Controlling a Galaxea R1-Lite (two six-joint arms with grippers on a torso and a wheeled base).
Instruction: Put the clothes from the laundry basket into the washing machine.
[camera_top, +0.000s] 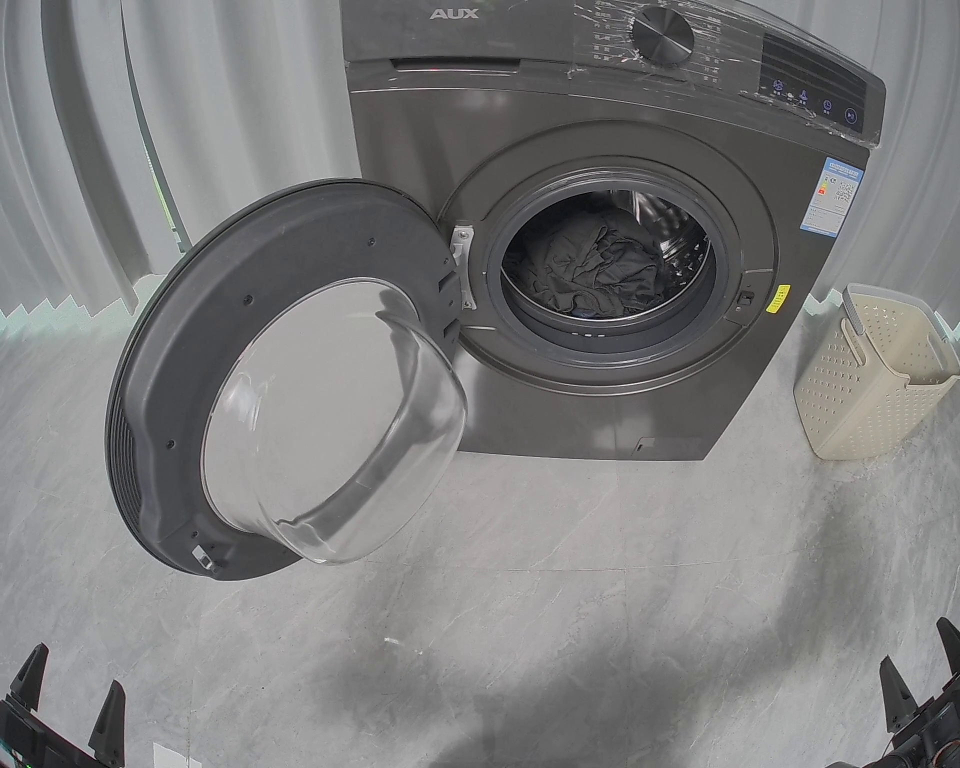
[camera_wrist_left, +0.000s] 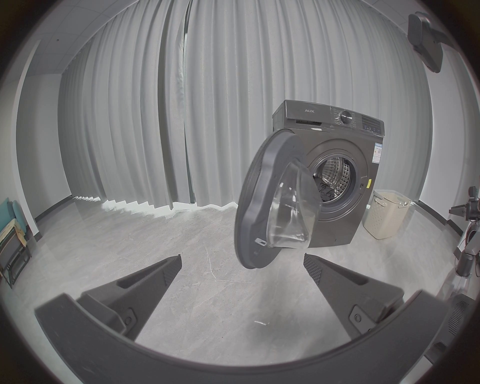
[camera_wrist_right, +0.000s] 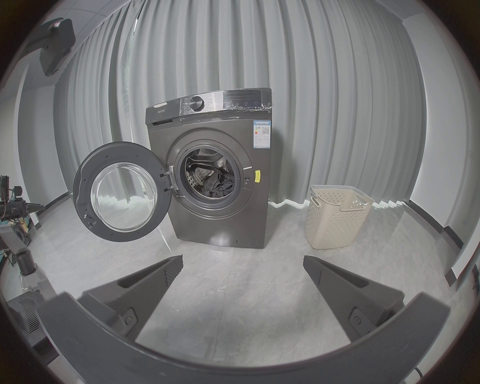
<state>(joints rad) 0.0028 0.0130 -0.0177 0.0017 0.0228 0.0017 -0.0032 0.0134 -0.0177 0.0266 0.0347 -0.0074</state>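
Inside round drum (camera_top: 672, 222), crumpled clothes (camera_top: 590, 268), perhaps black

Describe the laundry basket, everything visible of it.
The laundry basket is cream, plastic-looking, rectangular and tapering toward its base, its walls perforated with small holes under a solid rim, with a handle lying at the rim. It stands upright on the grey floor, to the right of the washing machine and apart from it, before the curtain. No clothes show in the visible part of its inside; nothing but the floor is seen touching it.
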